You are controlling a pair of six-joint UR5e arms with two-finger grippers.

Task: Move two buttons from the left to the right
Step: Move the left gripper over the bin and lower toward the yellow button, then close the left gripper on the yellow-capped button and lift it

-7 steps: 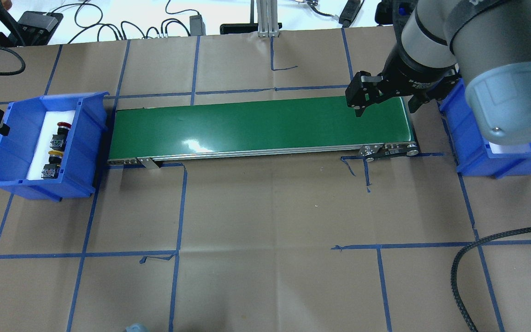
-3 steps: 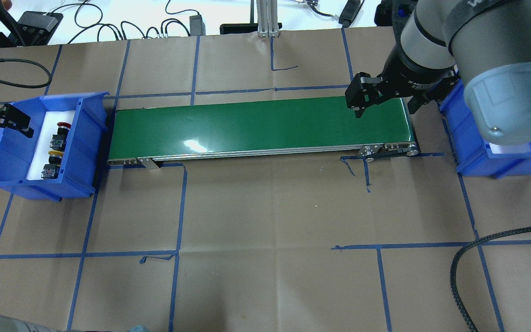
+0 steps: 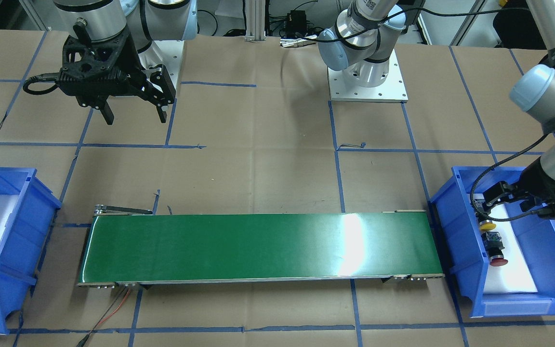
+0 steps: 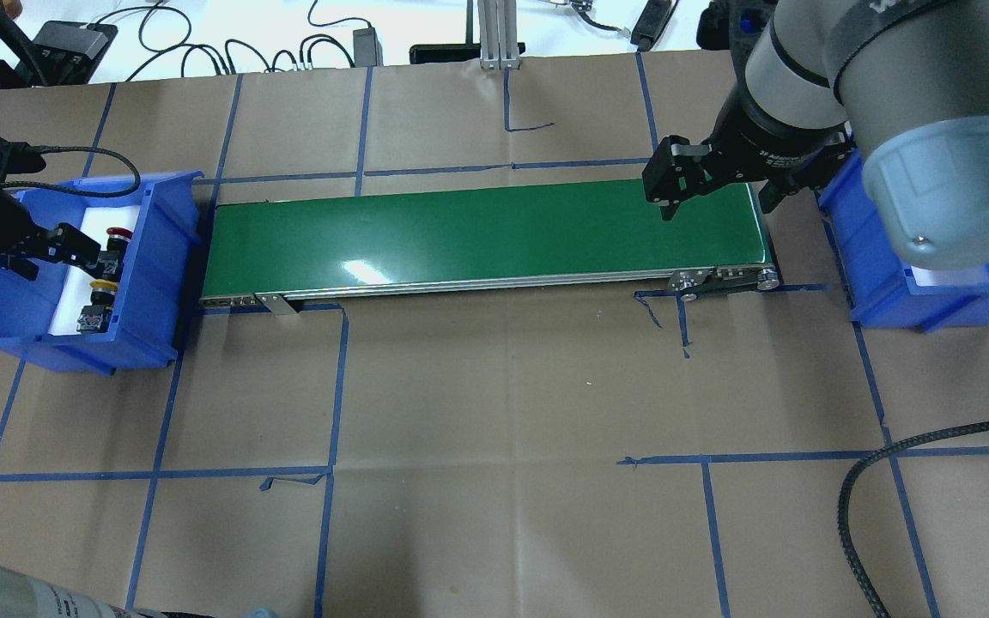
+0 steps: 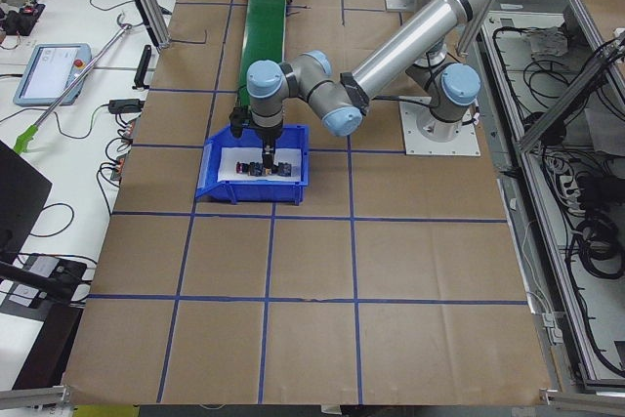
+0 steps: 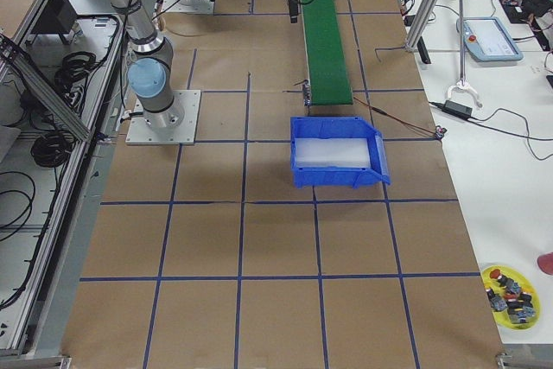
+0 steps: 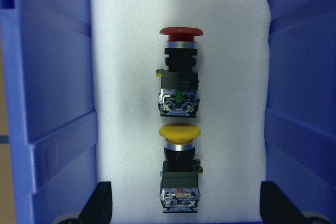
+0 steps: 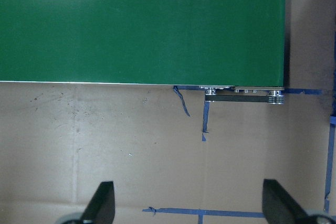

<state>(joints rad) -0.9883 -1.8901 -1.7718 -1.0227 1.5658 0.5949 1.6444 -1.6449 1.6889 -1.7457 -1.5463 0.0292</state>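
Two buttons lie end to end on white foam in the left blue bin (image 4: 160,225). The red button (image 7: 178,77) is at the far end and the yellow button (image 7: 177,167) at the near end. They also show in the overhead view, the red button (image 4: 116,240) and the yellow button (image 4: 100,287). My left gripper (image 4: 50,253) hangs open and empty over the bin, above the buttons and apart from them. My right gripper (image 4: 718,202) is open and empty above the table on the near side of the right end of the green conveyor belt (image 4: 477,236).
A second blue bin (image 4: 881,279) with a white foam floor stands at the belt's right end. Brown paper with blue tape lines covers the table. Cables and power bricks lie along the far edge. A black cable (image 4: 855,498) loops at the near right.
My left gripper has come in from the left edge and now hangs over the left bin, above the buttons. The right arm has barely moved.
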